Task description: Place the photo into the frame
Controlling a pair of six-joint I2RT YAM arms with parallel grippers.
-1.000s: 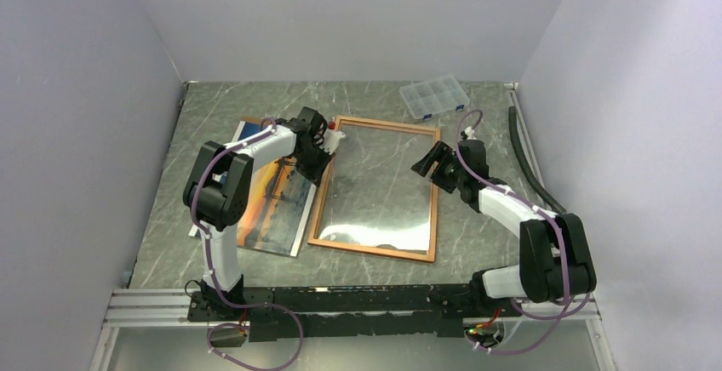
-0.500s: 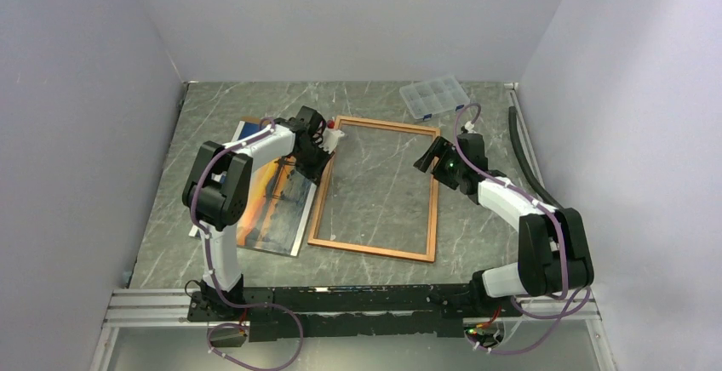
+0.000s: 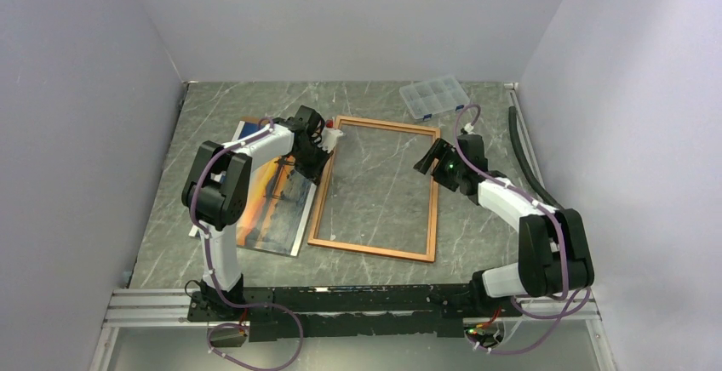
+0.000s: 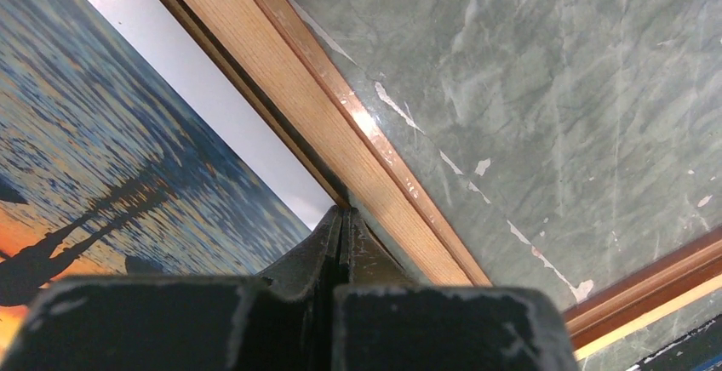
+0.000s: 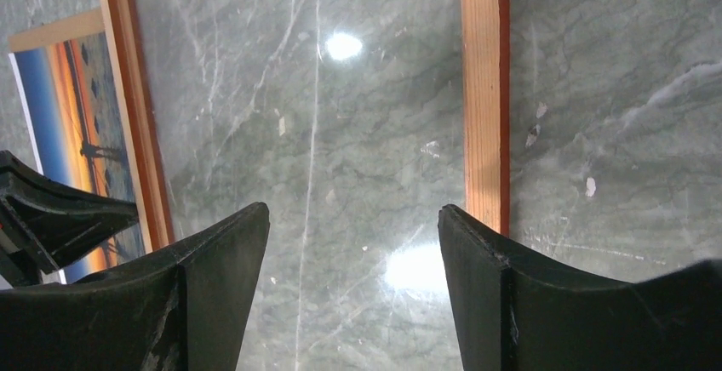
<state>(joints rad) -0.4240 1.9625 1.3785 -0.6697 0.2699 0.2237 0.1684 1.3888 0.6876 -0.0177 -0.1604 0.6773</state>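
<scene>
The frame (image 3: 433, 205), a thin reddish-brown wooden border around a clear pane, lies flat mid-table. Left of it lies the photo (image 3: 274, 201), sunset side up. My left gripper (image 3: 321, 169) is shut, empty, its tips (image 4: 343, 212) down at the outer side of the frame's left rail (image 4: 317, 103), next to the photo's white margin (image 4: 213, 90). My right gripper (image 3: 426, 165) hangs open over the pane just inside the right rail (image 5: 484, 90), nothing between its fingers (image 5: 353, 218). The right wrist view also shows the photo (image 5: 78, 124) beyond the left rail.
A small clear compartment box (image 3: 434, 96) sits at the back right. A black hose (image 3: 526, 162) runs along the right wall. A brown backing board (image 3: 249, 122) pokes out from under the photo's far edge. Walls enclose three sides.
The right gripper shifted slightly toward the far side over the frame's right rail, jaws a little wider. The bright glare on the pane's near end is gone. The left arm has not moved.
</scene>
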